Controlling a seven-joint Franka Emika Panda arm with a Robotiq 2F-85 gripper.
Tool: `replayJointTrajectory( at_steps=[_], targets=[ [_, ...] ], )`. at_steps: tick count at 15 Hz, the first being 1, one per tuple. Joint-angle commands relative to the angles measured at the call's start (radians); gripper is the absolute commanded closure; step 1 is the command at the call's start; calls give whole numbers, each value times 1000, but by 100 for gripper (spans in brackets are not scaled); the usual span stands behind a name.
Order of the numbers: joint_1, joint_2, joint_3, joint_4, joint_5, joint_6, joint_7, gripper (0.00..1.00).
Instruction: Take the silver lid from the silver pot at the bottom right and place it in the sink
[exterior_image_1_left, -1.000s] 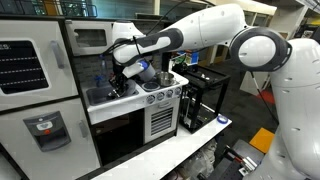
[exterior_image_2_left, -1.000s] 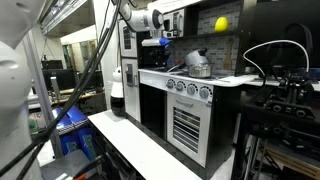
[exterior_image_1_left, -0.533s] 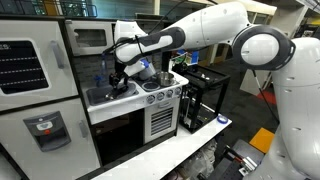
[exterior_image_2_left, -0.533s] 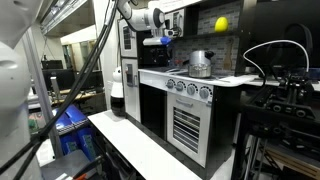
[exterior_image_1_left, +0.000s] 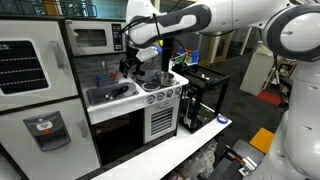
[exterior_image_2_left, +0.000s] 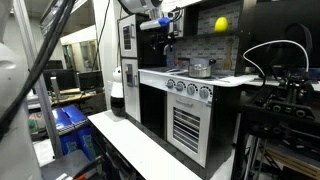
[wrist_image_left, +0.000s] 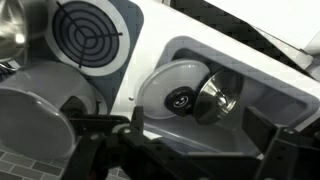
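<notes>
In the wrist view the silver lid (wrist_image_left: 163, 84), a shiny disc with a black knob, lies inside the sink (wrist_image_left: 262, 92), leaning against a small shiny metal cup (wrist_image_left: 216, 97). My gripper (wrist_image_left: 200, 140) hangs above the basin, open, with nothing between its dark fingers (wrist_image_left: 268, 135). The silver pot (wrist_image_left: 40, 115) stands uncovered on the stove to the left of the sink. In both exterior views the gripper (exterior_image_1_left: 130, 67) (exterior_image_2_left: 163, 45) is raised over the sink (exterior_image_1_left: 108, 95), and the pot (exterior_image_1_left: 163, 78) (exterior_image_2_left: 200, 69) sits on the stove.
A bare round burner (wrist_image_left: 90, 30) lies beyond the pot, with another shiny vessel (wrist_image_left: 10, 30) at its far side. The toy kitchen has a microwave (exterior_image_1_left: 90, 38) above and an oven door (exterior_image_1_left: 120, 135) below. A black frame (exterior_image_1_left: 203, 95) stands beside the stove.
The jaws have opened and let go of the lid, which now lies in the sink. The arm has lifted up and away from the basin.
</notes>
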Motion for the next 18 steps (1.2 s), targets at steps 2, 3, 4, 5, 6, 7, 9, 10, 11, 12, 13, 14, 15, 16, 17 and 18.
replayJointTrajectory(
  at_steps=[2, 3, 4, 5, 6, 7, 9, 10, 11, 12, 13, 14, 15, 16, 17, 18],
  targets=[
    [-32, -205, 14, -178, -22, -92, 23, 0],
    [-38, -241, 16, -206, -17, -108, 20, 0],
    [-44, -274, 18, -228, -10, -123, 16, 0],
    [-50, -308, 18, -256, -8, -131, 18, 0],
    [-57, -335, 18, -277, 2, -145, 5, 0],
    [-63, -363, 17, -301, 5, -149, 8, 0],
    [-77, -421, 13, -355, 14, -155, 2, 0],
    [-84, -445, 11, -376, 17, -161, -1, 0],
    [-92, -468, 7, -400, 21, -164, -4, 0],
    [-101, -488, 3, -421, 25, -170, -10, 0],
    [-108, -508, -1, -443, 33, -169, -20, 0],
    [-116, -525, -5, -461, 39, -173, -27, 0],
    [-123, -540, -10, -476, 47, -180, -28, 0],
    [-128, -553, -16, -490, 61, -189, -36, 0],
    [-127, -507, 7, -438, 32, -175, -5, 0],
    [-132, -520, 3, -452, 41, -180, -10, 0]
  ],
)
